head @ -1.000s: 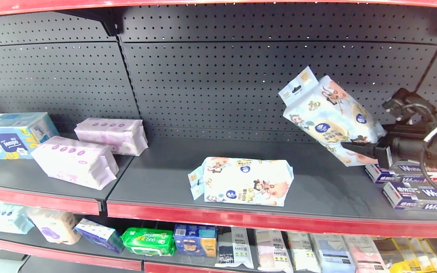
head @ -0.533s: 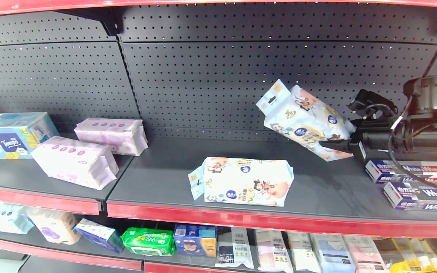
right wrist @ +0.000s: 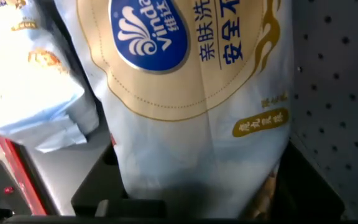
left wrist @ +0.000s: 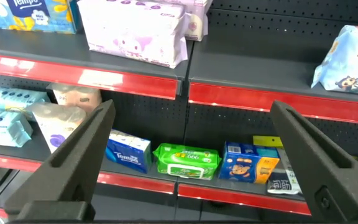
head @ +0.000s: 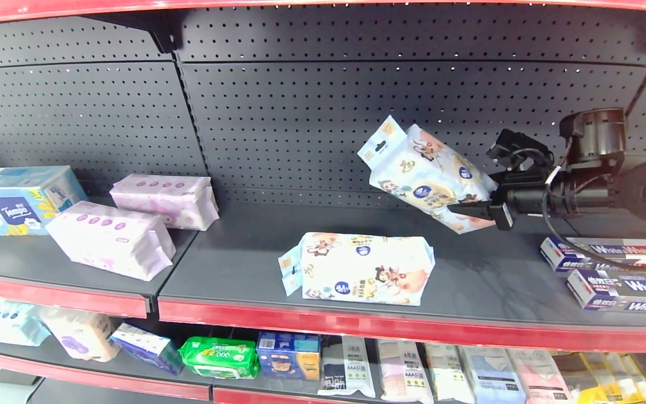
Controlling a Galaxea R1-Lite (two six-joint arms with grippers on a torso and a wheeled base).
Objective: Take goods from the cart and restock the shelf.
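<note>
Pale-blue tissue pack (head: 424, 174) hangs tilted above the dark shelf (head: 485, 286), clamped in the right gripper (head: 464, 212); left gripper (left wrist: 192, 111) gapes wide, empty.

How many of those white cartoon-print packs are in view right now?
2. The lying pack rests flat on the shelf near its front edge; the held pack is tilted above it in the right gripper.

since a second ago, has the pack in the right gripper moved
Yes. The held pack in the right gripper has gone to the robot's left, away from the toothpaste boxes and closer to the flat pack.
</note>
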